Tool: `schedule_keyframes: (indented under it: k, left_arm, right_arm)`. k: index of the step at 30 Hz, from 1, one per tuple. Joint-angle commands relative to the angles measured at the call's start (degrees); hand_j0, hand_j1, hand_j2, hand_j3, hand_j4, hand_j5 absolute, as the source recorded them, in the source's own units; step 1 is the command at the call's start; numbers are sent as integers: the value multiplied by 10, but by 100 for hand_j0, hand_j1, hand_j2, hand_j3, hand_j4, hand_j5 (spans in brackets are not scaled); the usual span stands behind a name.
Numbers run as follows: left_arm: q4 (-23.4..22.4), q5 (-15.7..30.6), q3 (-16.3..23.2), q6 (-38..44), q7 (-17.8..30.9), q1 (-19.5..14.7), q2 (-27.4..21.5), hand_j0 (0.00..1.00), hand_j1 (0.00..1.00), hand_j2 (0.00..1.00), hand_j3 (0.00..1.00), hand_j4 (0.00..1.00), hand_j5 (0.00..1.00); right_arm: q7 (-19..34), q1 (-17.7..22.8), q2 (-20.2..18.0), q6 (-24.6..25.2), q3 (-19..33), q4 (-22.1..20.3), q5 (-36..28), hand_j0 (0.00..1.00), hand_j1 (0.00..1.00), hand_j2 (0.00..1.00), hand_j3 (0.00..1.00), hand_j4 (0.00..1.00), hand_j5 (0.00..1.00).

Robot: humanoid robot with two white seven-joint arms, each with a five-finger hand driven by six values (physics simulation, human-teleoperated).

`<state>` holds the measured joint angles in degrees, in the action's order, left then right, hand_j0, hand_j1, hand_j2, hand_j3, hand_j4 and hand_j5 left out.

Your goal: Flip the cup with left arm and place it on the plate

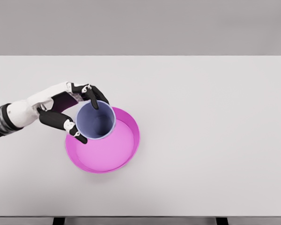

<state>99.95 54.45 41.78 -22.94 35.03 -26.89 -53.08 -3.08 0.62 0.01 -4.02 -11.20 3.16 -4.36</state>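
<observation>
Here the nearest thing is the magenta plate point(103, 154), a shallow round dish lying on the pale bench point(201, 140) a little left of centre. Over its upper-left part sits the lavender cup point(96, 120), mouth up, so that its inside shows from above; whether its base already rests on the plate or hangs just above it cannot be told from this angle. Behind and to the left, the left hand point(70, 112) is clamped on the cup, with a dark finger point(92, 96) hooked over the far rim and the thumb point(74, 129) pressing on the near-left side. The white forearm runs off the picture's left edge.

The flip looks done, so the step in hand is the setting down. To do it well, lower the cup straight, keep it upright, and let the base settle flat inside the plate's rim before the fingers loosen. Opening thumb and fingers together should avoid tipping it; then draw the hand away leftward, clear of the rim.
</observation>
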Motion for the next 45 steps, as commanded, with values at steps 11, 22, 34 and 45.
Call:
schedule_keyframes:
  k: [11,22,34,45]
  left_arm:
    - [-9,95,44,53,0,3,20,48,48,48,48,48,48]
    - [-87,85,44,90,0,6,28,49,49,49,49,49,49]
    - [-125,58,53,90,0,12,61,50,50,50,50,50,50]
    - [-146,45,53,90,0,13,72,51,51,51,51,51,51]
  right_arm:
    - [0,0,0,0,0,0,0,100,100,100,100,100,100]
    - [0,0,0,0,0,0,0,100,100,100,100,100,100]
    - [0,0,0,0,0,0,0,100,100,100,100,100,100]
    - [0,0,0,0,0,0,0,100,100,100,100,100,100]
